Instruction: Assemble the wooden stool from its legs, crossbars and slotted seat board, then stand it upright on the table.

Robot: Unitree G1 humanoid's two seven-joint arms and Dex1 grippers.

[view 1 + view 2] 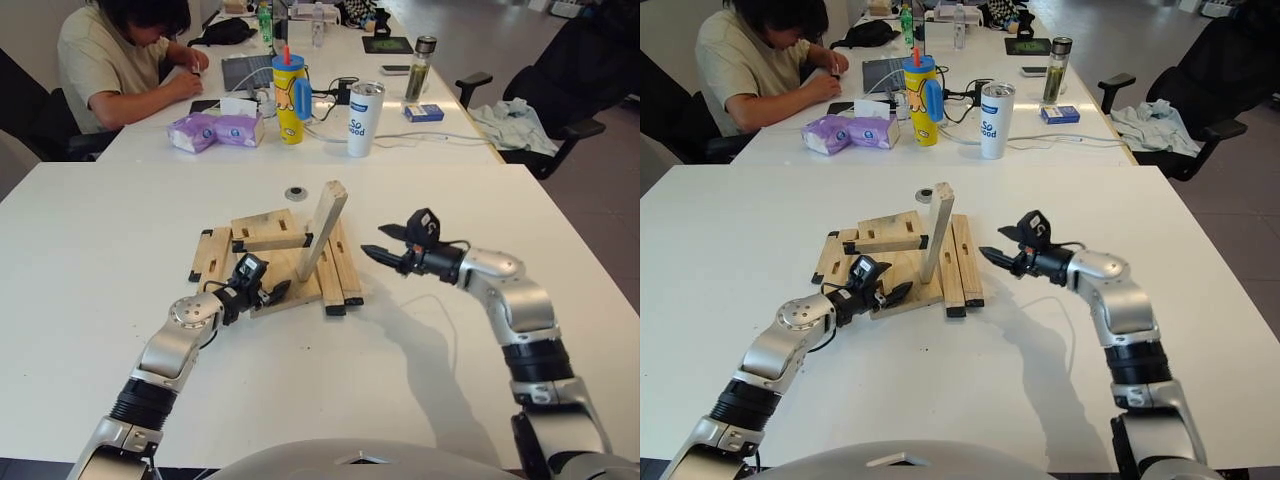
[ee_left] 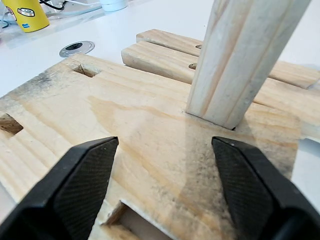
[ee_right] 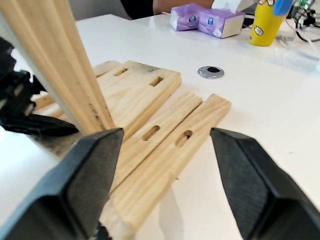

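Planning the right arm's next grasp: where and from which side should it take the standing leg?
I'd grip the standing leg mid-shaft, above the seat board, coming from the robot's right, where the open right gripper faces it. Its flat sides suit the fingers; its foot sits in the board, and it leans, so match the tilt.

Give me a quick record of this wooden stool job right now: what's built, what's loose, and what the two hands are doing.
Seat: seat board flat on the table, slots showing.
Fitted: one leg, tilted, foot set into the board; crossbar fixed to that leg, raised above the board.
Loose: loose legs along the board's right side.
Left hand: open, at the board's near edge.
Right hand: open, right of the loose legs, holding nothing.
Progress: stool not yet assembled.
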